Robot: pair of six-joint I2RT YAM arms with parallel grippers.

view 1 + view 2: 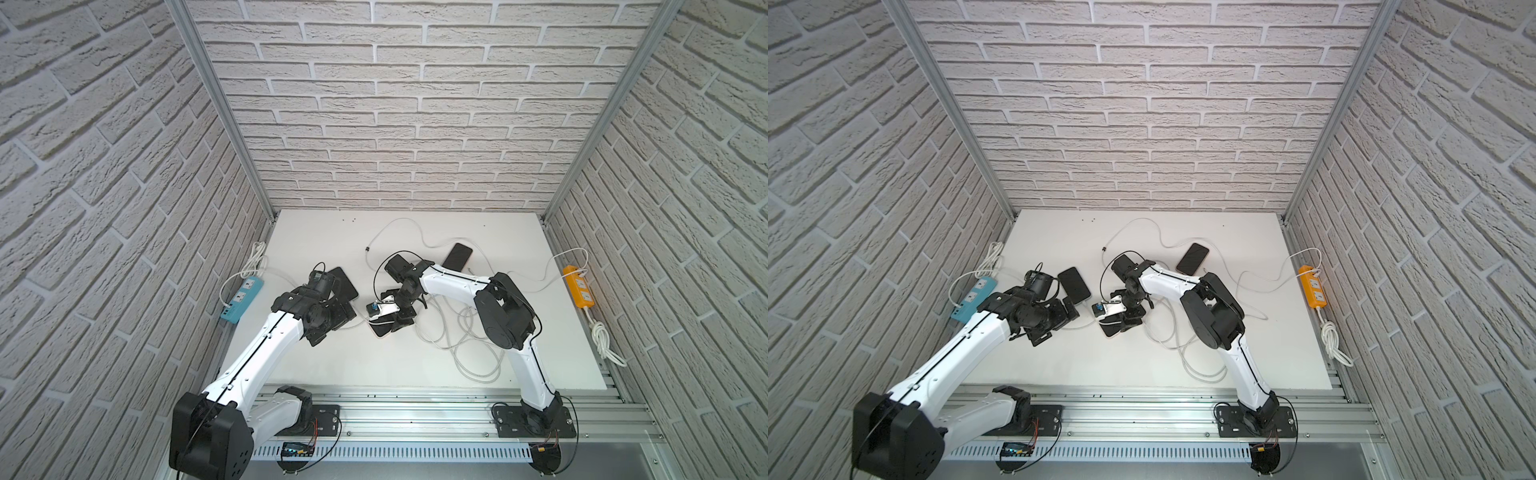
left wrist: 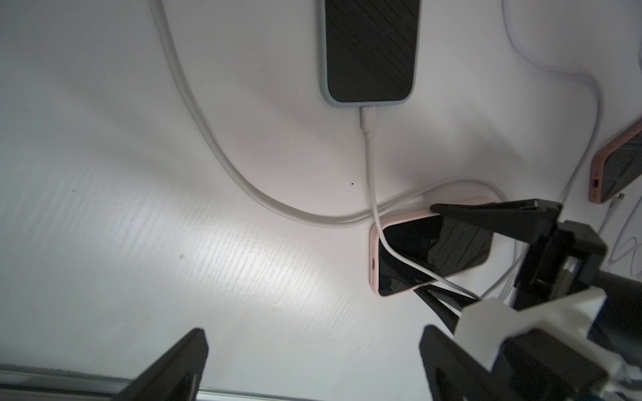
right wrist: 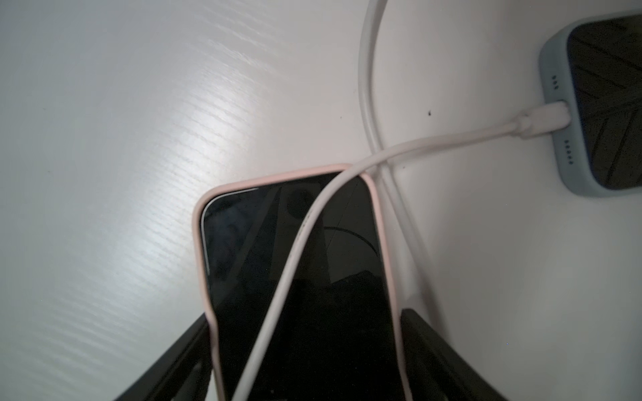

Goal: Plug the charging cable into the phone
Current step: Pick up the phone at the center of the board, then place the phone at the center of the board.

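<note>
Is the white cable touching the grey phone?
Touching. The right wrist view shows the cable with its plug pushed into the edge of the grey phone.

Pink phone case (image 3: 278, 177) matt, screen (image 3: 330, 312) glossy; cable (image 3: 295, 250) smooth white plastic; table (image 3: 104, 173) finely ribbed, slight sheen.

A pink-cased phone (image 2: 462, 257) lies screen-up on the white table (image 2: 139, 173), with the black fingers (image 2: 486, 215) of the right gripper (image 2: 424, 248) flanking its long edges (whether they press it is unclear). A white cable (image 2: 370, 166) crosses its screen and plugs into a grey-cased phone (image 2: 370, 52) nearby. The left gripper (image 2: 312, 361) gapes wide, short of the pink-cased phone, empty.
</note>
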